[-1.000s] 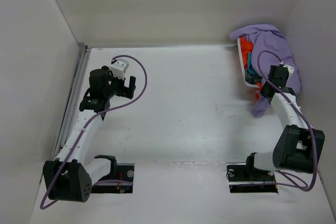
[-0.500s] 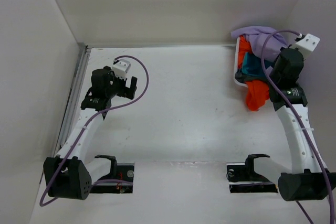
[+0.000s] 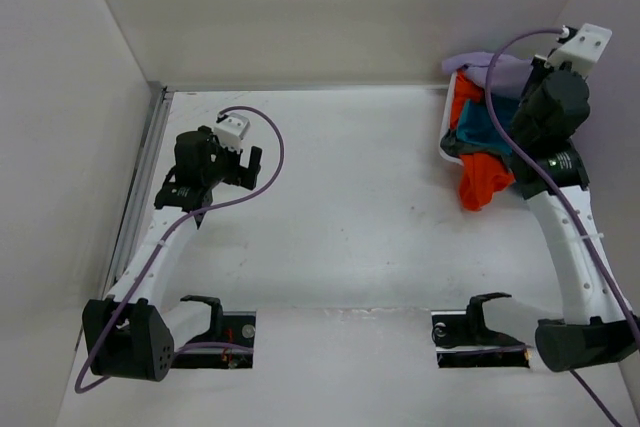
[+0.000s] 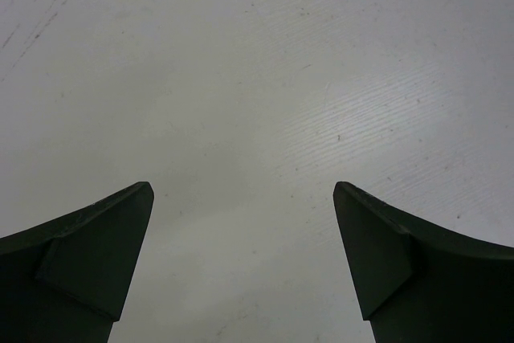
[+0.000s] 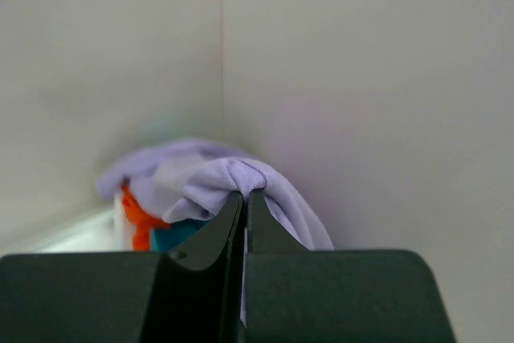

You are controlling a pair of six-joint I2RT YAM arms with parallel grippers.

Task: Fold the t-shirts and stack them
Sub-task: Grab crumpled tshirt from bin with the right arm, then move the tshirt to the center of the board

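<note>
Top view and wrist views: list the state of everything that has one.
left pincer, open, empty.
right pincer, shut on the lavender t-shirt.
lavender t-shirt, bunched, pinched at a fold.
orange t-shirt, crumpled, spilling over the basket rim.
teal t-shirt, crumpled in the basket.
dark grey t-shirt, crumpled, mostly buried.
basket, heaped with unfolded shirts.

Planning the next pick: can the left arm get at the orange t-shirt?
Doubtful. Nothing lies between on the table, but the orange t-shirt hangs far right beside the right arm, well away from the open left hand.

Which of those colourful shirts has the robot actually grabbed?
The lavender purple shirt: the right arm's fingers are pinched shut on it, while the orange shirt and teal shirt lie ungripped.
</note>
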